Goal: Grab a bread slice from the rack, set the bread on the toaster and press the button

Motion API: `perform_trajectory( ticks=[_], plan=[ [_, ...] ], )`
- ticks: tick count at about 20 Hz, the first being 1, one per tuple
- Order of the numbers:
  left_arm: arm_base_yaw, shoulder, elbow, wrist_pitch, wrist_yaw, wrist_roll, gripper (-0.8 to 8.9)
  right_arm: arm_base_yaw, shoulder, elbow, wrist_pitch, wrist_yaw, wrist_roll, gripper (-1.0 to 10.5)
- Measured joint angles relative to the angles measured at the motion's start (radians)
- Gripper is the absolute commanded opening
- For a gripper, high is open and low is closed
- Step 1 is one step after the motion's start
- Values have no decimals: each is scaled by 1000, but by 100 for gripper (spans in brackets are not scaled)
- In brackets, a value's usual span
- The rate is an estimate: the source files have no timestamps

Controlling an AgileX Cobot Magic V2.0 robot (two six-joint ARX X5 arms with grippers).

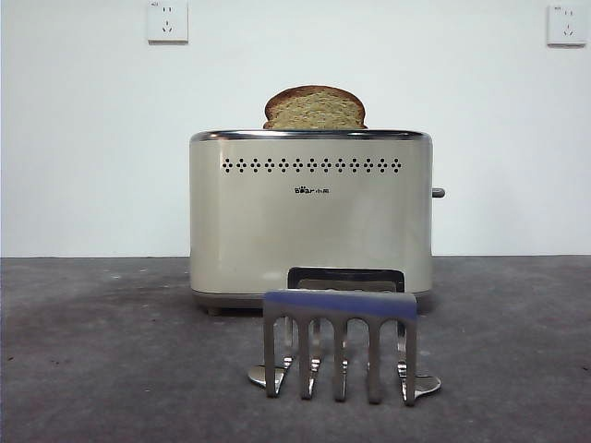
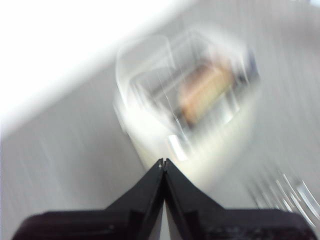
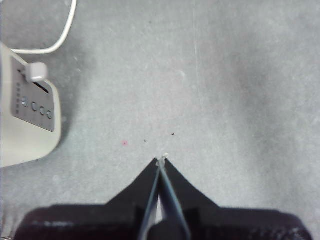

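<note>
The slice of bread (image 1: 314, 109) stands in the top slot of the cream toaster (image 1: 310, 217), its domed top sticking out. The steel rack (image 1: 340, 343) stands in front of the toaster and holds no bread. The small grey button (image 1: 438, 193) juts from the toaster's right end. My left gripper (image 2: 164, 162) is shut and empty, above the toaster (image 2: 190, 100); its view is blurred by motion and shows the bread (image 2: 205, 90) in the slot. My right gripper (image 3: 161, 161) is shut and empty over bare table, beside the toaster's end panel (image 3: 30, 115) with the lever knob (image 3: 35, 71).
A white power cord (image 3: 57, 35) runs along the grey table (image 1: 92, 351) behind the toaster's end. A white wall with two sockets (image 1: 167, 21) stands behind. Neither arm shows in the front view.
</note>
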Motion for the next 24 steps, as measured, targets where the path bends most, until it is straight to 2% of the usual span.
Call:
perform_trajectory(
  ticks=[2, 5, 7, 10, 13, 15, 19, 24],
  plan=[
    [102, -140, -248, 316, 43, 5, -4, 0, 17, 0, 0, 0, 0, 0],
    [254, -349, -684, 747, 44, -50, -4, 0, 34, 0, 0, 0, 0, 0],
    [309, -478, -957, 890, 45, -109, -4, 0, 37, 0, 1, 0, 0, 0],
    [362, -693, -1240, 880, 45, -148, -4, 0, 37, 0, 1, 0, 0, 0],
    [380, -861, -1377, 884, 45, -175, -4, 0, 37, 0, 0, 0, 0, 0],
    [380, -919, -1385, 798, 35, -186, -4, 0, 38, 0, 1, 0, 0, 0],
    [379, -998, -1385, 649, -76, -212, -4, 0, 38, 0, 1, 0, 0, 0],
    [377, -1019, -1385, 634, -102, -236, -4, 0, 38, 0, 1, 1, 0, 0]
  ],
)
